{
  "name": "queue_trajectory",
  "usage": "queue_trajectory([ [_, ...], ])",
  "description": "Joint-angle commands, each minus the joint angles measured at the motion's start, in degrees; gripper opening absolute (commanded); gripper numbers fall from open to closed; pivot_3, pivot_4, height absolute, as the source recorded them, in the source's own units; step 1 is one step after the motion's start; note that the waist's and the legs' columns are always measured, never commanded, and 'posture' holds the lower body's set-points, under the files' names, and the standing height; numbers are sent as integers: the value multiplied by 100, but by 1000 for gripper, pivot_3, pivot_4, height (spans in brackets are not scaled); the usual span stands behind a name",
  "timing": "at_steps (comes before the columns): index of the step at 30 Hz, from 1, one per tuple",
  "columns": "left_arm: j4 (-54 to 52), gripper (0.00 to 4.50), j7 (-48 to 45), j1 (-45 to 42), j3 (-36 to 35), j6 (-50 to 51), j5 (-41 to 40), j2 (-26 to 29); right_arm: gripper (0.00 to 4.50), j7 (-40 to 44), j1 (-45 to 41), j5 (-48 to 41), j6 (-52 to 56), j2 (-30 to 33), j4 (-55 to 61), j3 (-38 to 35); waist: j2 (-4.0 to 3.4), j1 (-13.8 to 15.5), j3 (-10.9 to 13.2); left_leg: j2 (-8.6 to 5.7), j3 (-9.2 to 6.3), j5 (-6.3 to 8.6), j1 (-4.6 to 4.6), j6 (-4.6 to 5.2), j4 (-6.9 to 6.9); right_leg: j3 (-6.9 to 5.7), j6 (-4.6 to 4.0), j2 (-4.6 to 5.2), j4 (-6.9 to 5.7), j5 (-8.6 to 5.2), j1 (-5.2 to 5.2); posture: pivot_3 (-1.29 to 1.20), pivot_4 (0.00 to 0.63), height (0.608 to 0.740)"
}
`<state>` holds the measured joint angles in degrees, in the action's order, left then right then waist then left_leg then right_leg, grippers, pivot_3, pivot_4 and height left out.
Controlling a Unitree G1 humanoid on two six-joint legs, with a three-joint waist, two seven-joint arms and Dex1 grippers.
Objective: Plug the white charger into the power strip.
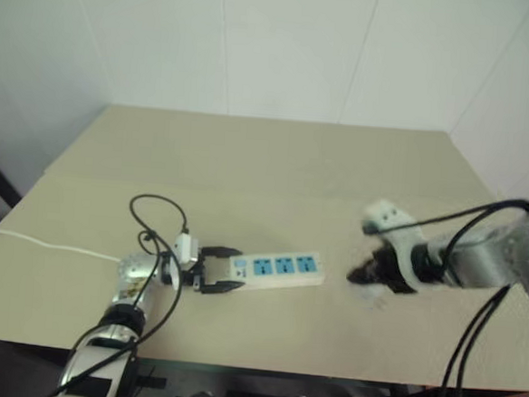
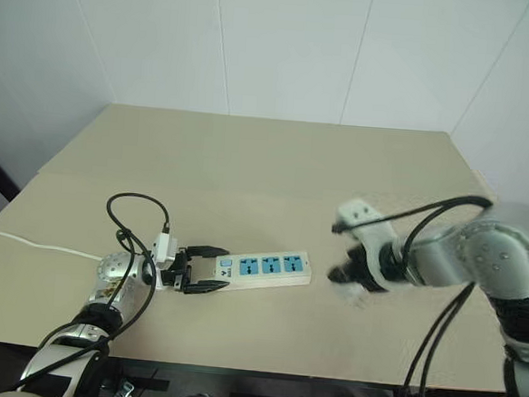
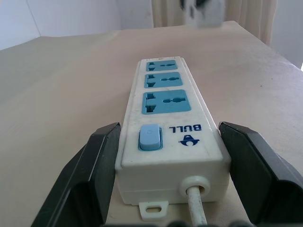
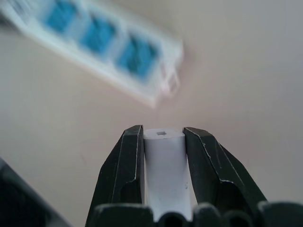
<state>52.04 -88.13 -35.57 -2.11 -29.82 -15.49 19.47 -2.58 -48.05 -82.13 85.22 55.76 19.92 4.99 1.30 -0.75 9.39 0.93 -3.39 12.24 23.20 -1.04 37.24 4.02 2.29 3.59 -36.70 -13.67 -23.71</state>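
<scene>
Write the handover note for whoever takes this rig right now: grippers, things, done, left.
Left gripper: fingers stand either side of the switch end of the long white power strip with three blue sockets, lying flat on the beige table.
Right gripper: shut on the small white rounded charger, held above the table, off the strip's far end.
Done: charger picked up, strip braced.
Left: line up the charger over a socket and push it in.

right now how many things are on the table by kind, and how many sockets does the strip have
long white plastic power strip, flanked by the left gripper at its switch end: 1
small white rounded charger, held in the right gripper above the beige table: 1
blue sockets on the strip: 3
light blue switch: 1
total things: 2
</scene>
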Motion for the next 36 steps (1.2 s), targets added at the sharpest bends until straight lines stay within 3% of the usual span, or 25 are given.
queue_trajectory([
  [1,-130,3118,-195,154,234,165,105,2,1118,224,477,479,-857,-294,557,-574,9,10,-5,0,-1,0,3,0,1,-1,0,0,2,0,0,0,150,740],
  [6,-485,3118,-415,184,324,428,-16,105,1118,1513,1612,1803,-2838,-1286,734,-758,11,-16,-6,-2,1,4,3,6,9,3,1,0,-1,1,1,0,150,740],
  [11,-881,3118,-437,300,470,677,-131,265,1118,2594,2112,3102,-4462,-2329,274,-288,11,-50,-6,2,0,3,-9,6,11,4,1,-8,-8,0,7,0,150,740],
  [17,-1238,3118,-437,387,601,929,-255,427,1118,3625,2076,3167,-5418,-3665,-749,-436,9,-67,-5,3,-3,4,-13,6,10,2,0,-9,-8,1,11,0,150,740],
  [25,-1432,3118,-370,520,605,1069,-231,636,1118,5992,2133,3695,-6308,-4105,-2213,-112,8,-108,-5,3,-1,4,-31,6,8,2,-1,-10,-9,0,24,0,150,740],
  [36,-2222,3118,-11,1125,507,1620,-344,837,1118,7296,2038,4389,-7627,-4632,-3381,-192,7,-187,-4,5,-2,4,-50,5,3,3,-2,-11,-18,-1,34,0,150,740],
])
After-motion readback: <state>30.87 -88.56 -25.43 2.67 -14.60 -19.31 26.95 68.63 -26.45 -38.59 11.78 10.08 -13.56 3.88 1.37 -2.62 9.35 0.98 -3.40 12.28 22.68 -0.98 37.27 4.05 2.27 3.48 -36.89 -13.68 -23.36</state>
